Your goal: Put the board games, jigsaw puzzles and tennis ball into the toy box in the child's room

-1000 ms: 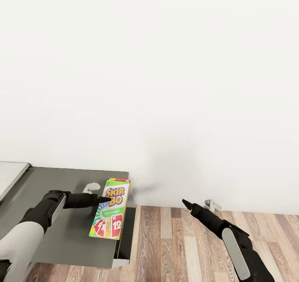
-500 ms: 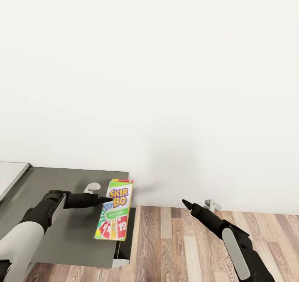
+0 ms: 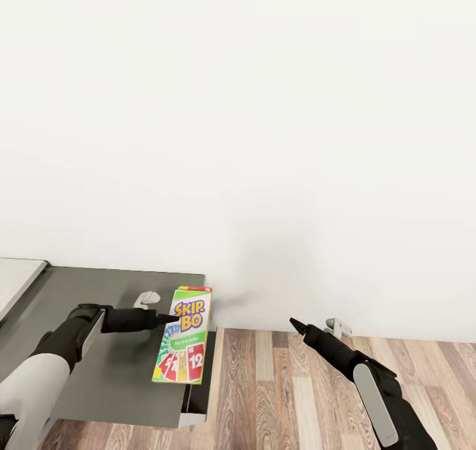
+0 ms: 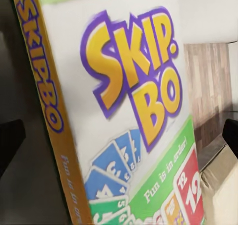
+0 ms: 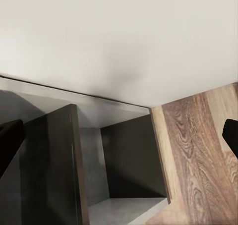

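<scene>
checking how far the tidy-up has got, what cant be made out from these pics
- Skip-Bo box: in the left wrist view its lower end is cut by the picture's edge.
- Left gripper: head view shows its tip against the box; grip unclear.
- Dark grey table section: its left part is cut by the head view's edge, so what lies there is hidden.
- Right gripper: jaw gap unreadable in the head view.

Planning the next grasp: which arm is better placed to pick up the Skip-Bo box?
Left. The left gripper is already at the Skip-Bo box; the right gripper hangs over the floor.
</scene>
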You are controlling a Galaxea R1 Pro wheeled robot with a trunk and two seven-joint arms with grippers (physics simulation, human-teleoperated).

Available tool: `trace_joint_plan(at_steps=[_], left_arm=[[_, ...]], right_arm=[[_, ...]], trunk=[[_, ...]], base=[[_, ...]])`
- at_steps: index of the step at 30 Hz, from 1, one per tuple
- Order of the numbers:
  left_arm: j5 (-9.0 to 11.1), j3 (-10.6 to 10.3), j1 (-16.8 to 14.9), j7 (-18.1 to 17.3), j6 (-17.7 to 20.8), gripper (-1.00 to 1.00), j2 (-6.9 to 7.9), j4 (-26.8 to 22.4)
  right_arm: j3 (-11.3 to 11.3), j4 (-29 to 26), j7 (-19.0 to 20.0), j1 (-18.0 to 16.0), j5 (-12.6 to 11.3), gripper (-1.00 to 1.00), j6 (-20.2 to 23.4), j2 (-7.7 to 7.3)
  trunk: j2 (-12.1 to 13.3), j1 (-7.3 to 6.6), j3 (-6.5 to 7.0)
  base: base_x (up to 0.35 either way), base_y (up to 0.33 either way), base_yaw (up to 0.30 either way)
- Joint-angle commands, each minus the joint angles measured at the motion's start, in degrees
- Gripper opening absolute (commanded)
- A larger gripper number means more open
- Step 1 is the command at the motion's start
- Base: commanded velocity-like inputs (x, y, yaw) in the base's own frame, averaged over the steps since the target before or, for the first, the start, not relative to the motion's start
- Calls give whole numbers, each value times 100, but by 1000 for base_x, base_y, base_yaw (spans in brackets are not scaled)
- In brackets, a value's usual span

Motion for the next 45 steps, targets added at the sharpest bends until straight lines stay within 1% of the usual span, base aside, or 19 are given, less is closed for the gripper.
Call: trace_joint_plan(at_steps=[1, 3, 4, 5, 7, 8, 11, 12, 13, 16, 17, 21, 24, 29, 30, 35, 38, 40, 45], left_arm=[[-13, 29, -3, -26, 49, 100, 16, -3], [-8, 51, -3, -32, 46, 100, 84, -3], [10, 71, -3, -40, 43, 100, 215, -7], [18, 76, -3, -43, 45, 100, 264, -8], [46, 95, -3, -58, 47, 100, 473, -12], [51, 99, -3, -66, 48, 100, 525, -16], [73, 150, -3, -192, 55, 100, 776, -31], [76, 179, -3, -239, 55, 100, 818, -32], [80, 261, -3, -352, 53, 100, 889, -34], [82, 427, -3, -548, 51, 100, 975, -44], [81, 547, -3, -684, 51, 100, 1021, -51], [79, 745, -3, -1007, 56, 100, 1101, -71], [84, 816, -3, -1414, 72, 100, 1137, -95], [82, 831, -3, -2010, 94, 100, 1149, -159], [78, 827, -3, -2270, 105, 100, 1151, -200], [73, 823, 1, -2868, 148, 100, 1154, -305], [80, 829, 3, -2935, 178, 100, 1154, -342], [88, 836, 4, -2935, 216, 100, 1155, -361], [100, 857, 5, -2935, 288, 100, 1165, -379]], right_arm=[[-11, -3, 17, -6, -12, 100, 36, 0], [-11, -3, 17, -9, -10, 100, 36, -1], [-11, -2, 17, -13, 12, 100, 36, -2], [-12, -2, 17, -12, 28, 100, 36, -2], [-17, -2, 17, -14, 116, 100, 40, 3], [-17, -2, 17, -15, 138, 100, 41, 9], [-19, -2, 30, -24, 197, 100, 54, 39], [-19, -2, 35, -26, 203, 100, 59, 43], [-19, -2, 46, -29, 211, 100, 72, 52], [-19, -2, 87, -37, 214, 100, 98, 60], [-19, -2, 147, -44, 213, 100, 115, 61], [-19, -2, 450, -77, 204, 100, 193, 55], [-23, -5, 922, -133, 197, 100, 450, 60], [-30, -9, 1346, -217, 169, 100, 864, 77], [-32, -11, 1460, -253, 158, 100, 1016, 84], [-40, -49, 1610, -313, 124, 100, 1316, 97], [-43, -101, 1654, -327, 80, 100, 1457, 99], [-44, -134, 1678, -335, -12, 100, 1574, 106], [-37, -138, 1691, -341, -366, 100, 1710, 141]], trunk=[[-10, 3, -9], [-10, 3, -9], [-10, 3, -9], [-10, 3, -9], [-10, 3, -9], [-10, 3, -9], [-10, 3, -9], [-10, 3, -9], [-10, 3, -9], [-10, 3, -9], [-10, 3, -9], [-10, 3, -9], [-10, 3, -9], [-10, 3, -9], [-10, 3, -9], [-10, 3, -9], [-10, 3, -9], [-10, 3, -9], [-10, 3, -9]], base=[[0, 0, 0], [0, 0, 0], [0, 0, 0], [0, 0, 0], [0, 0, 0], [0, 0, 0], [0, 0, 0], [0, 0, 0], [0, 0, 0], [0, 0, 0], [0, 0, 0], [0, 0, 0], [0, 0, 0], [0, 0, 0], [0, 0, 0], [0, 0, 0], [0, 0, 0], [0, 0, 0], [0, 0, 0]])
